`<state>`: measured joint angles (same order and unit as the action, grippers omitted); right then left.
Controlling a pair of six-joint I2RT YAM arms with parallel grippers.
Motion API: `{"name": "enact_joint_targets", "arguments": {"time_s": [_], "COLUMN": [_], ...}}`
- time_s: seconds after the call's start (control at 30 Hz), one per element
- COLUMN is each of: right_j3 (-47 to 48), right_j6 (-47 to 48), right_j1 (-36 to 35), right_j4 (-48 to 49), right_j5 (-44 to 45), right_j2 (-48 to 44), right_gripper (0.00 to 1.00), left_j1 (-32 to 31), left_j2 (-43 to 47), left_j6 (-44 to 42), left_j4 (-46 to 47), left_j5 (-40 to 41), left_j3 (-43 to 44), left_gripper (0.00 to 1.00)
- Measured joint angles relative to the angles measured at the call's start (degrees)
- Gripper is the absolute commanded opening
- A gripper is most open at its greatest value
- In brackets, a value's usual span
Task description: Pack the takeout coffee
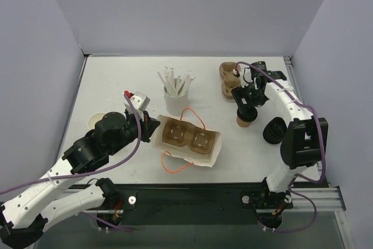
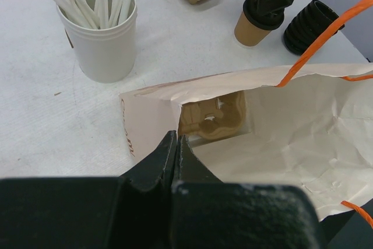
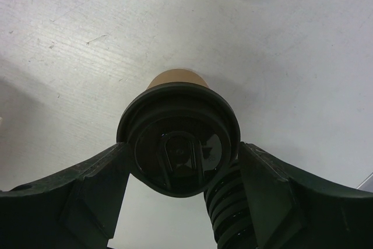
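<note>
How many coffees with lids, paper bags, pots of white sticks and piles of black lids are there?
Coffee with lid: 1
Paper bag: 1
Pot of white sticks: 1
Pile of black lids: 1
Total: 4

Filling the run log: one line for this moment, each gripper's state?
left gripper shut on paper bag rim | right gripper shut on takeout coffee lid | coffee outside bag

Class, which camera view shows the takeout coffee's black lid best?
The right wrist view: the lid fills the centre, seen from above between the fingers of the right gripper. The top external view shows the takeout coffee small, its lid under the gripper; the left wrist view shows it side-on.
</note>
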<state>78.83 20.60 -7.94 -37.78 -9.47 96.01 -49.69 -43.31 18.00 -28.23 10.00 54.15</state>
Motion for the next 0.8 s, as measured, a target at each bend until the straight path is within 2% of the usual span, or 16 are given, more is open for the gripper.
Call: {"name": "enact_joint_targets", "arguments": {"time_s": [0.8], "right_j3": [0.17], "right_j6": [-1.81], "right_j1": [0.13], "right_j4": [-0.15], "right_j5": [-1.49], "right_j2": [0.44], "right_gripper": [0.75], "left_j1": [0.31], "left_j2": [-0.04], "left_j6": [-0.04], "left_j4": [0.0], "left_j5": [-0.02], "left_j3": [0.0], "left_gripper": [0.0]}}
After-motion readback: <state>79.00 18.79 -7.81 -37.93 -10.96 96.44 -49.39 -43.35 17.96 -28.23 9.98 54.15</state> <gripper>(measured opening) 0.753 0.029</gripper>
